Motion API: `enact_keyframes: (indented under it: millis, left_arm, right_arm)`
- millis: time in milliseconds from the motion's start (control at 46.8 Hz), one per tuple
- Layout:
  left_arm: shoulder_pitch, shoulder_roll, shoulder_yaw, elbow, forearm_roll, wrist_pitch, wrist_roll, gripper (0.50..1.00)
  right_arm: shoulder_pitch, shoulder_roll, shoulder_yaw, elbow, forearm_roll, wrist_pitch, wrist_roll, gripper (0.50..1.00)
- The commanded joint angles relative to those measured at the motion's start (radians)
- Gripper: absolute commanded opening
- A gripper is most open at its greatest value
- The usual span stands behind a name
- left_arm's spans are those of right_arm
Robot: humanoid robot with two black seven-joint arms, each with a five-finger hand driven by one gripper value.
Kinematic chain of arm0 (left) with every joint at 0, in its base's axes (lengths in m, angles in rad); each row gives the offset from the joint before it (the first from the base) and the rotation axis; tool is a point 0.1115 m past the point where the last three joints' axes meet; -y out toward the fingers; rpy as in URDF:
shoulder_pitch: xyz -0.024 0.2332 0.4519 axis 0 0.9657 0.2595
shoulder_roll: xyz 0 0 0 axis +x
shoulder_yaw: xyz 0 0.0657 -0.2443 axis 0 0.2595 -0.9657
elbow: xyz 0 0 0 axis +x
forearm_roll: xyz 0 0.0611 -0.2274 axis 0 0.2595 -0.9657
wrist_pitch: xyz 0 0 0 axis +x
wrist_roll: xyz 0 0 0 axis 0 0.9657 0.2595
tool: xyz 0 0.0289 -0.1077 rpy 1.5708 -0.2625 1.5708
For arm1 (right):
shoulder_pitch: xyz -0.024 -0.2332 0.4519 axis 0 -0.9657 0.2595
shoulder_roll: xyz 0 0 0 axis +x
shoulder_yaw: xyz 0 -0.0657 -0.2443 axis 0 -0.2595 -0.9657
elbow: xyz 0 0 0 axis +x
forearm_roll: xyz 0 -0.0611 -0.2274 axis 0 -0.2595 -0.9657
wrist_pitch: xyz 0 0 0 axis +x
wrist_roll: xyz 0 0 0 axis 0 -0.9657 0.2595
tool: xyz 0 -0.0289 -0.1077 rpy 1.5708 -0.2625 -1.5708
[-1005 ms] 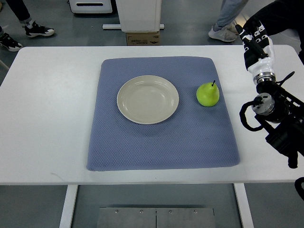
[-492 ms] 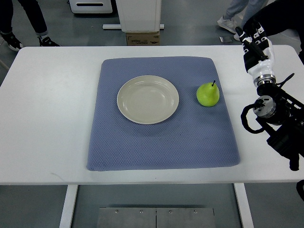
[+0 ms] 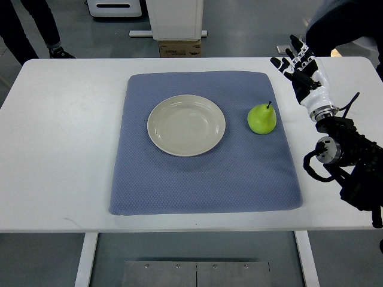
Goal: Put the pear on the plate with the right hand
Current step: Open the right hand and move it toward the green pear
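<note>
A green pear (image 3: 262, 118) with a dark stem stands upright on the blue mat (image 3: 203, 179), to the right of a cream plate (image 3: 186, 125) that holds nothing. My right hand (image 3: 298, 67) is above the table's far right, up and to the right of the pear and apart from it. Its fingers are spread and hold nothing. The left arm does not show.
The white table's (image 3: 60, 149) far edge runs just behind the mat. A cardboard box (image 3: 180, 48) and a white machine base stand on the floor beyond it. A person's legs (image 3: 30, 27) show at the top left.
My right hand has swung left toward the pear and its fingers have spread. The people's feet at the top have shifted away. The pear and plate have not moved.
</note>
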Motion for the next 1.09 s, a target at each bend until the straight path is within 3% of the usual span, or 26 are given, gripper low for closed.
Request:
enact_keyframes:
  millis: [0, 342, 962, 1069]
  left_arm:
    - [0.000, 0.000, 0.000, 0.000, 0.000, 0.000, 0.000, 1.000]
    - [0.000, 0.000, 0.000, 0.000, 0.000, 0.000, 0.000, 1.000]
    - [0.000, 0.000, 0.000, 0.000, 0.000, 0.000, 0.000, 1.000]
    - [0.000, 0.000, 0.000, 0.000, 0.000, 0.000, 0.000, 1.000]
  right_arm:
    - [0.001, -0.025, -0.034, 0.001, -0.036, -0.001, 0.000, 1.000]
    - [0.023, -0.168, -0.188, 0.099, -0.053, -0.002, 0.000, 1.000]
    - [0.046, -0.208, -0.364, 0.101, -0.281, -0.005, 0.000, 1.000]
    - [0.046, -0.206, -0.385, 0.101, -0.281, -0.042, 0.000, 1.000]
